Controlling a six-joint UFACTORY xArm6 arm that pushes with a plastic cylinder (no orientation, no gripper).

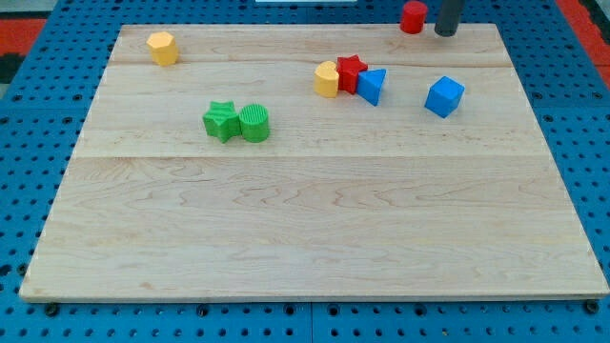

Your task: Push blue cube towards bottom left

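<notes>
The blue cube sits on the wooden board toward the view's upper right. My tip is at the view's top edge, just above the board's far edge, above the blue cube and apart from it. A red cylinder stands right beside the rod on its left.
A blue triangular block, a red star and a yellow block cluster to the left of the blue cube. A green star and green cylinder touch at centre left. A yellow hexagonal block is at the upper left.
</notes>
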